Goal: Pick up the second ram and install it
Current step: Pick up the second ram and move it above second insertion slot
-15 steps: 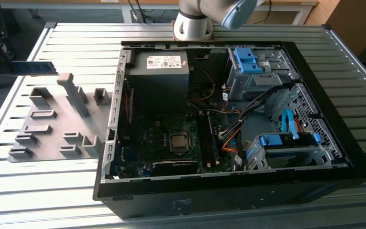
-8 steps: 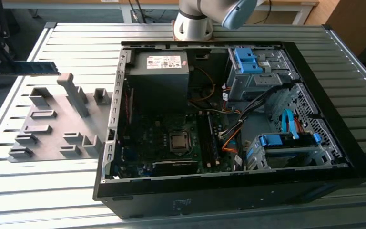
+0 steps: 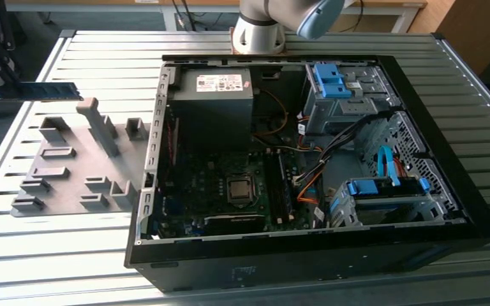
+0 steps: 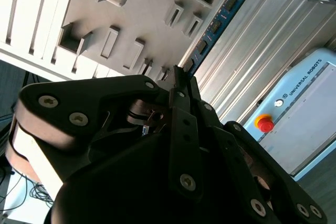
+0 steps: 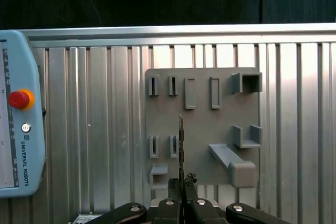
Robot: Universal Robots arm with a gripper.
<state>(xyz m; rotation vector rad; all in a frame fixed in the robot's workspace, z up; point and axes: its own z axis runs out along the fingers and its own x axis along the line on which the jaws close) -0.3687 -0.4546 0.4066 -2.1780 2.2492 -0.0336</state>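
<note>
My pincer (image 5: pixel 182 181) is clenched near the middle of the second ram (image 5: pixel 181 140), and the strip goes straight out on both sides of the fingertips, seen edge-on in the first wrist view. In the exterior view it hangs in the air at ten o'clock, long axis level from nine to three, one end toward the open PC case (image 3: pixel 313 261). Under it lies the grey holder plate (image 3: pixel 74 159) on the slatted metal table (image 3: pixel 109 44), with a teach pendant (image 5: pixel 16 129) near
</note>
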